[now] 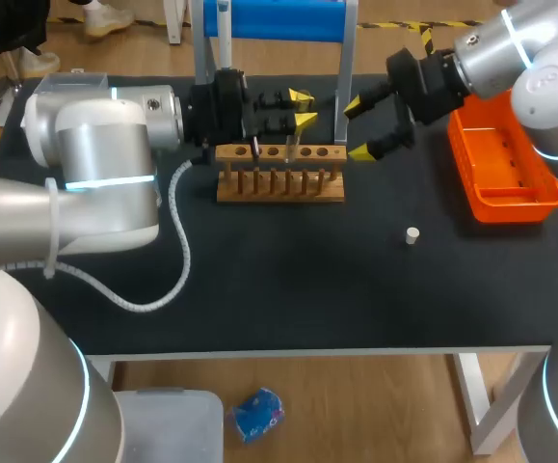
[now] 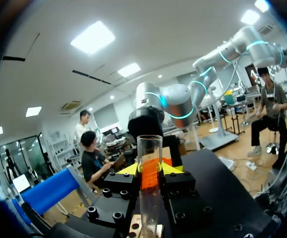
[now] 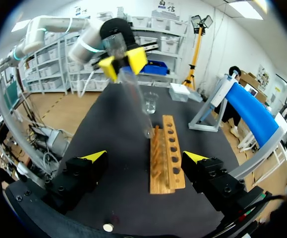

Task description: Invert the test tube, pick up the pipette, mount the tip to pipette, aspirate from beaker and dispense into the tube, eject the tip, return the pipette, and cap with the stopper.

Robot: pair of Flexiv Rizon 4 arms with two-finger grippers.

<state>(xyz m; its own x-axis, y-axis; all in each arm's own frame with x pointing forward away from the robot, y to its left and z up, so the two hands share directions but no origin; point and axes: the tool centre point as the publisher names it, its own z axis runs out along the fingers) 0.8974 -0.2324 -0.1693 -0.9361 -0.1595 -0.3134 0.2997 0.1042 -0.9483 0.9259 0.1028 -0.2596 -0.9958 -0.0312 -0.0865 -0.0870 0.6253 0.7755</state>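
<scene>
Well, left gripper point(image 1: 303, 107) pinches the test tube point(image 3: 131, 94) at the rack point(image 1: 279, 185); right gripper point(image 1: 358, 128) spread.

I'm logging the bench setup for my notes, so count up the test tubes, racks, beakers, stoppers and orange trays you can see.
test tube: 1
wooden rack: 1
beaker: 1
stopper: 1
orange tray: 1
total: 5

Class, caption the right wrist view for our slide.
Left gripper holds a test tube by the wooden rack; right gripper open.
</scene>
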